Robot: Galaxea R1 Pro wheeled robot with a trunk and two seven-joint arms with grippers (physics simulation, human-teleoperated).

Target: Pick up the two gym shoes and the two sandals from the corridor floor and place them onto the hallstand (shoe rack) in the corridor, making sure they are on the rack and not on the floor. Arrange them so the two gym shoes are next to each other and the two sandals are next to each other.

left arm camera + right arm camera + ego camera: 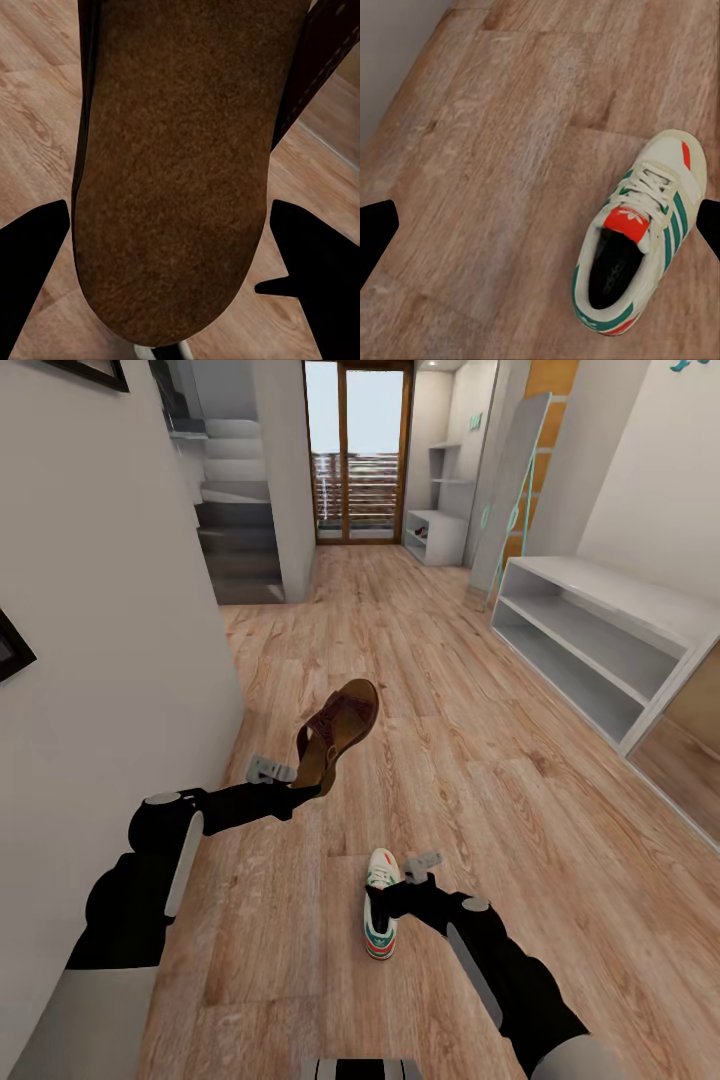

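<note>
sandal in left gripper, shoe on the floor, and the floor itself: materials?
Sandal: looks like brown leather, matte; grainy suede-like sole, stitched strap. Gym shoe: probably white leather or synthetic, green stripes, woven laces. Corridor floor: wood-grain planks, slight sheen, possibly laminate.

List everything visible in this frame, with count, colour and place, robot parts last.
sandal: 1, dark brown, off the floor in the left end effector
gym shoe: 1, white with green stripes and red-orange accents, on the floor by the right end effector
corridor floor: 1, light brown wood planks
grey shelf unit: 1, light grey, along the right wall
far shelf unit: 1, grey, by the glass door
glass door: 1, brown frame, corridor end
stairs: 1, grey, left
left end effector: 1, black, shut on sandal
right end effector: 1, black, open, beside gym shoe
</note>
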